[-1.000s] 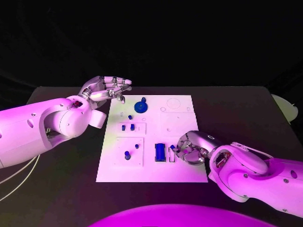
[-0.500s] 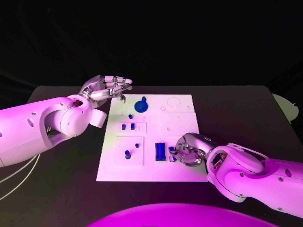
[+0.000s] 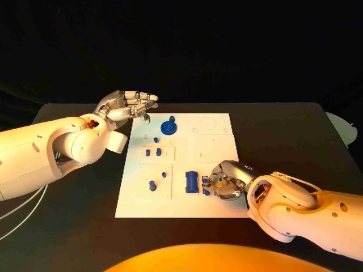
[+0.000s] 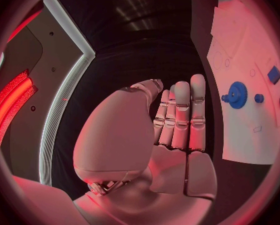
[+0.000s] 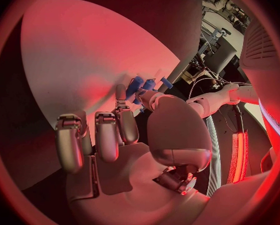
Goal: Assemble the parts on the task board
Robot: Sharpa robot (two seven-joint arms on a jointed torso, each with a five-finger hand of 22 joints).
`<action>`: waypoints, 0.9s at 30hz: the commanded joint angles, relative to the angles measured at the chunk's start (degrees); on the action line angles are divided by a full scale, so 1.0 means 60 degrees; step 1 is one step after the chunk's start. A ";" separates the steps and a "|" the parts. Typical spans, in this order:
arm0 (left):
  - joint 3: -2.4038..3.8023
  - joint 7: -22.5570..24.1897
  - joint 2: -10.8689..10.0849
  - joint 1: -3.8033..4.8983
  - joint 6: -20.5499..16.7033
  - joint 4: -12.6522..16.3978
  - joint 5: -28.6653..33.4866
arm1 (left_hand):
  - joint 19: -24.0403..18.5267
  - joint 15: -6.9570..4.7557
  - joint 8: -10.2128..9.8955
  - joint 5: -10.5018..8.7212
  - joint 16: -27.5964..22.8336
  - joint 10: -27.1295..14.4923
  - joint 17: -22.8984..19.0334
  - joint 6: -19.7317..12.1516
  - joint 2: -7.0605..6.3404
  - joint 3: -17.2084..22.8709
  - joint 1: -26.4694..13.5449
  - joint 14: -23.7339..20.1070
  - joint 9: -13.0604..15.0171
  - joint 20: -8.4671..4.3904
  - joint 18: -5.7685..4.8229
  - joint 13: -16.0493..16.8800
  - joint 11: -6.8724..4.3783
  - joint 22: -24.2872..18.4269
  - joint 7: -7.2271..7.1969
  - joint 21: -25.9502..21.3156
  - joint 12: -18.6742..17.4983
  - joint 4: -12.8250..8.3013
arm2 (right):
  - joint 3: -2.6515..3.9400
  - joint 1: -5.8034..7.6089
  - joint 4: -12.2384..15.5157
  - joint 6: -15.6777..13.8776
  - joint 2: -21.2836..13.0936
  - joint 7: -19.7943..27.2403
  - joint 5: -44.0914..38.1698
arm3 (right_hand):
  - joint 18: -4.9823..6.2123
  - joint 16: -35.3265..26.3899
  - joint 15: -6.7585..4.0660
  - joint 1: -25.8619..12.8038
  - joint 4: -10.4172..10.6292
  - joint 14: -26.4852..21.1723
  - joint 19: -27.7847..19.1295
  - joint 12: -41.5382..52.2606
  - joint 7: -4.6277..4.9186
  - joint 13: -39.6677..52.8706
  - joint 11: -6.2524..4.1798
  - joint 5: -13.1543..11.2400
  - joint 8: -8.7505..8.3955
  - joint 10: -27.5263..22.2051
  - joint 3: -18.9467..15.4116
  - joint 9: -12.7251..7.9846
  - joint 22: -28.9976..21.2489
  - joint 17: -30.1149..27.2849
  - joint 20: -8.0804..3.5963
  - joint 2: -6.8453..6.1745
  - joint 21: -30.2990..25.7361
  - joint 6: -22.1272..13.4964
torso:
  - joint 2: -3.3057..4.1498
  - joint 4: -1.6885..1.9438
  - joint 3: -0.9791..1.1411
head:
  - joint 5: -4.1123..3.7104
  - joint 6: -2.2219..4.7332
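R robot hand (image 5: 124, 135) fingertips at blue parts (image 5: 138, 87).

Right hand (image 3: 225, 180) sits over the task board (image 3: 181, 204) near right part, crowding the blue parts (image 3: 192, 181) there. Left hand (image 3: 129, 106) hangs off the far left corner. Board's far right and worktop (image 3: 288, 130) to the right lie open.

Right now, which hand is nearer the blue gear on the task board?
Left. The left hand hovers just off the task board's far left corner, close beside the blue gear. The right hand is down at the board's near right, by the blue block.
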 commanded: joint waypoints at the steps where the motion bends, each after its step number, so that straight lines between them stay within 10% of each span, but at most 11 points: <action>1: 0.0006 0.0029 0.0009 0.0003 0.0159 0.0027 0.0030 | -0.0029 0.0030 -0.0013 0.0011 0.0037 -0.0038 -0.0010 -0.0057 -0.0027 0.0060 -0.0079 -0.0035 0.0004 0.0058 0.0066 0.0010 0.0000 -0.0010 -0.0003 -0.0064 0.0034 -0.0003 | -0.0017 -0.0030 0.0003 0.0253 0.0014 -0.0065 -0.0068 | -0.0137 -0.0007 -0.0032 -0.0265 0.0423 0.0744 0.0999 -0.0012 0.0049 0.1020 -0.0041 0.0495 -0.0074 0.0016 -0.0577 -0.0028 0.2510 0.1277 -0.0016 -0.0099 0.0042 0.0071 | 0.0003 0.0003 -0.0004 | -0.0001 -0.0002; 27: 0.0006 0.0013 0.0023 0.0003 0.0143 -0.0002 0.0030 | -0.0030 0.0033 -0.0011 0.0011 0.0039 -0.0046 -0.0012 -0.0059 -0.0024 0.0062 -0.0094 -0.0036 0.0005 0.0060 0.0065 0.0010 0.0004 -0.0011 0.0000 -0.0066 0.0038 0.0003 | -0.0014 -0.0031 0.0108 -0.0647 -0.0184 0.0371 -0.0349 | -0.0137 0.0015 -0.0068 -0.0924 0.0562 0.0759 0.0999 0.0004 -0.0006 0.1045 -0.0085 -0.0049 -0.0156 0.0032 -0.1708 -0.0060 0.2510 0.1340 -0.0053 0.0293 0.0042 0.0168 | -0.0005 0.0003 0.0001 | -0.0006 0.0067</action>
